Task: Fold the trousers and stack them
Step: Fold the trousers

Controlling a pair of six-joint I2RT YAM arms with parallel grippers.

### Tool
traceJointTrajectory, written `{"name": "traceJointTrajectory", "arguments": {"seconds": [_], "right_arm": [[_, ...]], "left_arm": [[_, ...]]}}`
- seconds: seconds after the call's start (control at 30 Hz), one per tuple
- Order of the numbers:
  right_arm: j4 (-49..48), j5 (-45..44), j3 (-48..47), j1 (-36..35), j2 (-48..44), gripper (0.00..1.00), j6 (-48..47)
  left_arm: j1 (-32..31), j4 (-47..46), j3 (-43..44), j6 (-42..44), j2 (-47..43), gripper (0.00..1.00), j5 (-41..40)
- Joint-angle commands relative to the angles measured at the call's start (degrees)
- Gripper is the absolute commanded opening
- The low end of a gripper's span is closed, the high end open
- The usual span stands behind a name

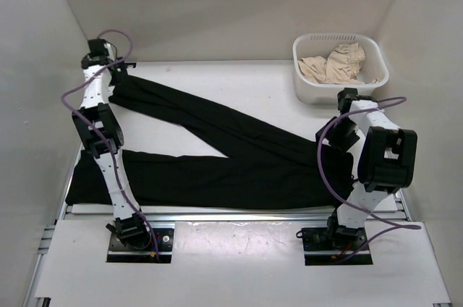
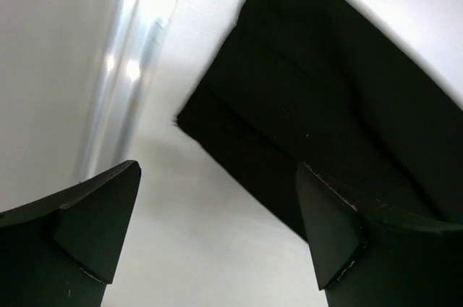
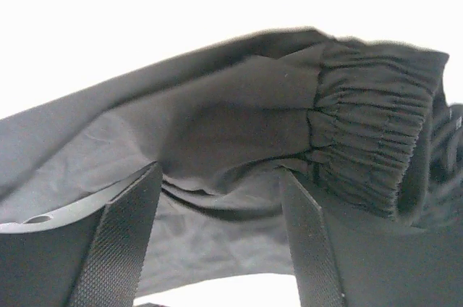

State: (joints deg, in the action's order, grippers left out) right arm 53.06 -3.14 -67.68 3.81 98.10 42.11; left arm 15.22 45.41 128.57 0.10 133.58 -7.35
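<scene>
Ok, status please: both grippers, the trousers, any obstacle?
Left gripper open above leg end. Right gripper open at waistband. Trousers spread flat, unfolded. No obstacle.

**Left wrist view: claw spread above the trouser hem**

Your left claw (image 2: pixel 217 238) stands spread wide, one dark finger (image 2: pixel 87 227) at seven o'clock and the other at five o'clock. Between and beyond them lies the white worktop (image 2: pixel 195 249). The black trousers (image 2: pixel 318 111) run from the centre out toward four o'clock, their squared end pointing toward nine o'clock. The five o'clock finger overlaps the cloth's lower edge; you cannot tell whether it touches. A blurred bright rail (image 2: pixel 134 46) runs toward eleven o'clock.
</scene>
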Motion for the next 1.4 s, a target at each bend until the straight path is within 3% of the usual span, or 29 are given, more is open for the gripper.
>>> {"name": "traceJointTrajectory", "arguments": {"seconds": [0.0, 0.03, 0.2, 0.3, 0.33, 0.37, 0.47, 0.6, 0.67, 0.7, 0.73, 0.83, 1.0, 1.37], "right_arm": [[-1.82, -3.37, -5.43, 0.14, 3.57, 0.70, -1.85], [-1.03, -2.67, -6.23, 0.14, 5.67, 0.68, -2.38], [-0.41, -2.14, -7.91, 0.14, 8.33, 0.63, -3.00], [-0.93, -2.14, -7.91, 0.76, 9.03, 0.48, -3.00], [-0.94, -2.66, -7.91, 0.76, 9.03, 0.39, -3.00], [-0.94, -2.66, -7.91, 1.28, 9.03, 0.34, -3.52], [-0.94, -3.27, -8.43, 1.28, 9.03, 0.18, -4.31], [-0.94, -4.50, -10.45, 1.28, 9.03, 0.07, -5.63], [-0.94, -4.51, -10.98, 1.28, 9.03, 0.07, -6.15], [-0.94, -4.51, -10.98, 1.28, 9.03, 0.07, -6.94], [-0.94, -3.90, -10.98, 1.28, 9.03, 0.07, -6.95], [-0.94, -2.58, -11.51, 1.28, 9.03, 0.07, -8.36], [-1.47, -1.87, -10.99, 1.28, 7.98, 0.08, -10.28], [-0.06, -3.81, -11.69, 1.28, 7.45, 0.09, -12.66]], "left_arm": [[-2.48, 2.93, -2.09, -0.10, 7.21, 1.00, -4.92], [-3.26, 2.24, -2.88, -0.10, 9.31, 1.00, -9.91], [-2.66, -1.11, -8.95, -0.10, 11.44, 0.96, -17.78], [-0.99, -2.42, -14.73, -0.10, 8.73, 0.76, -16.46], [-0.29, -3.21, -17.37, -0.10, 6.02, 0.60, -16.46], [0.59, -4.09, -20.18, -0.10, 4.43, 0.53, -16.46], [2.17, -5.33, -31.08, -0.10, -1.89, 0.39, -15.07], [3.84, -5.33, -43.99, -0.10, -9.11, 0.36, -13.83], [4.46, -5.33, -46.56, -0.10, -11.84, 0.42, -13.22], [4.46, -5.33, -47.09, -0.10, -14.55, 0.50, -11.82], [4.46, -5.33, -47.10, -0.10, -15.97, 0.67, -10.94], [4.46, -3.32, -42.39, -0.10, -20.28, 0.85, -6.82], [4.46, 0.38, -31.56, -0.10, -20.29, 0.87, -3.90], [4.99, 4.69, -11.78, -0.10, 1.94, 0.89, 1.82]]}}
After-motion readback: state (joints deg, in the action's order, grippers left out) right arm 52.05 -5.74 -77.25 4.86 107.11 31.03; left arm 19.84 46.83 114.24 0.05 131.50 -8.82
